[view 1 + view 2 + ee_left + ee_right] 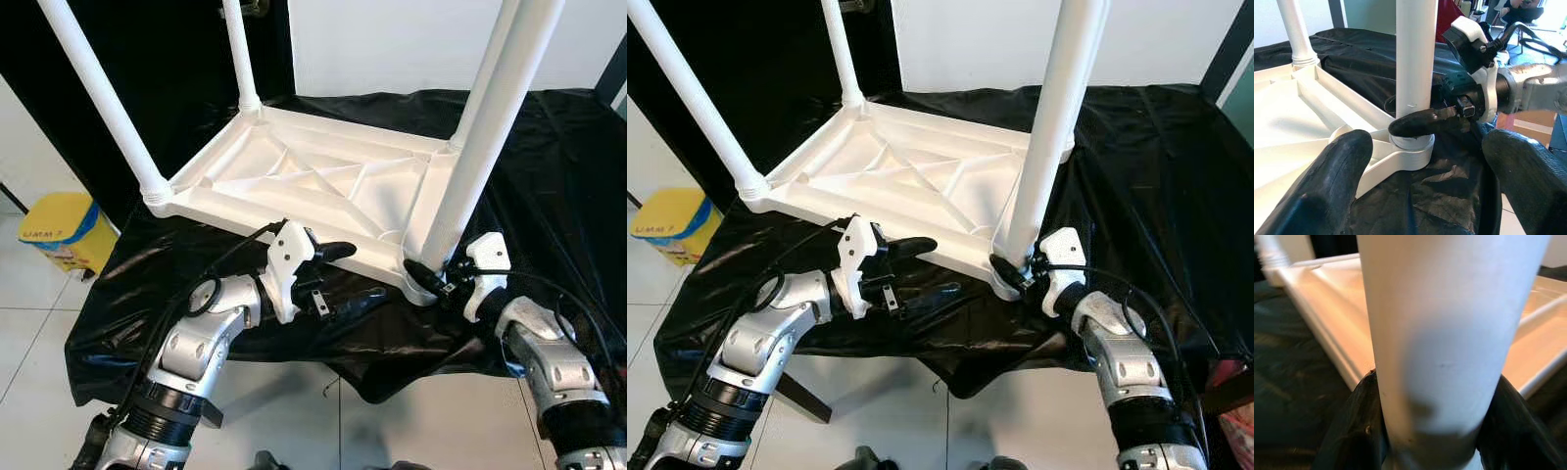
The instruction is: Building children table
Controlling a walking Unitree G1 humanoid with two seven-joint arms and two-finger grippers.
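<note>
Table leg [487,137]: smooth white tube in right gripper [428,278]

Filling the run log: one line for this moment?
right pincer: shut on table leg | left pincer: open, beside tabletop

A surface draped in glossy, crinkled black plastic sheeting [549,176] carries a white plastic children's tabletop [313,181], lying upside down with its four white tubular legs [480,147] pointing up.

black cloth [549,157], yellow bin [64,230], tiled floor [39,392]
</note>
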